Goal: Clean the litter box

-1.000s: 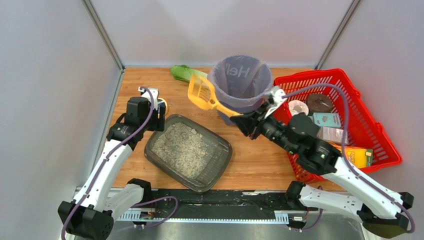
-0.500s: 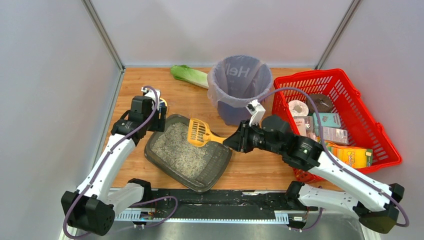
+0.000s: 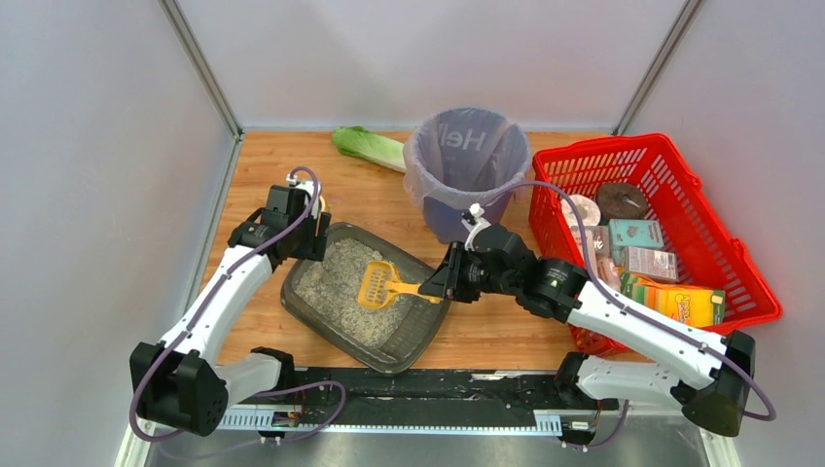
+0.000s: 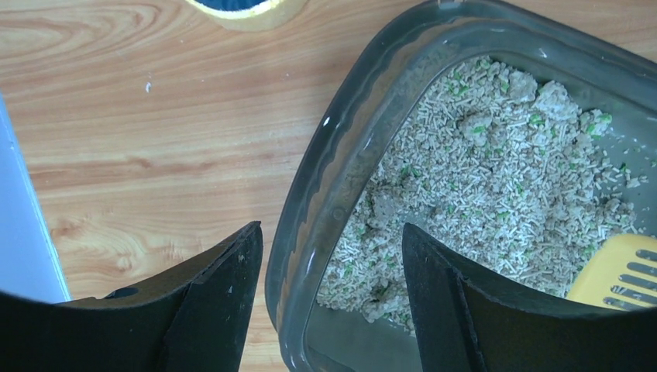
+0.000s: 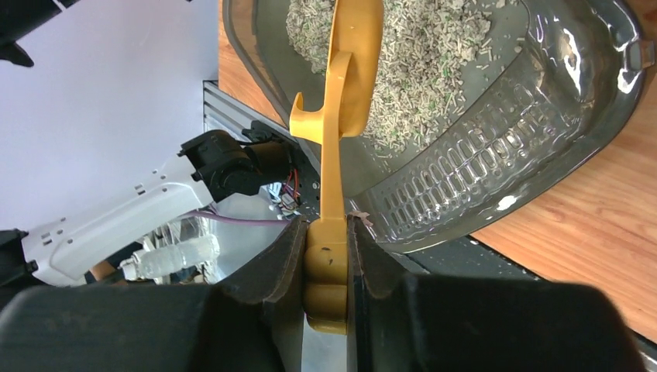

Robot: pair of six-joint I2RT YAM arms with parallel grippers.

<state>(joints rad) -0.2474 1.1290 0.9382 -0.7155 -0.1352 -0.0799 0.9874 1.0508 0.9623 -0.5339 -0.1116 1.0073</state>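
The litter box [image 3: 420, 321] sits on the wooden table [image 3: 486, 336] just ahead of the left arm's base, set at an angle. Grey-beige litter [image 3: 336, 277] fills its far part, and its ribbed near end is bare. A yellow slotted scoop [image 3: 377, 285] rests head-down on the litter near the box's middle. The right gripper [image 3: 440, 285] is clamped on the scoop's handle over the box's right end. The left gripper [image 3: 307, 236] stands with jaws apart at the box's far left corner; whether it touches the rim cannot be told. Beyond the litter box, on its far right, stands a bin [image 3: 420, 180] lined with a purple bag bearing printed lettering. Farther right of the box, a red mesh basket [image 3: 749, 292] holds a white roll [image 3: 581, 209], a brown disc [image 3: 623, 199], a teal box [image 3: 634, 233] and a yellow-orange packet [image 3: 693, 304]. A green leafy vegetable [image 3: 368, 146] lies behind the box, left of the bin. Pale grey panels wall in the table on three sides. Only the left wrist view shows one finger over bare wood and the other over litter, green flecks and clumps in the litter, and a yellow ring [image 4: 246, 8] past the corner. Only the right wrist view shows both fingers pressed flat against the handle.
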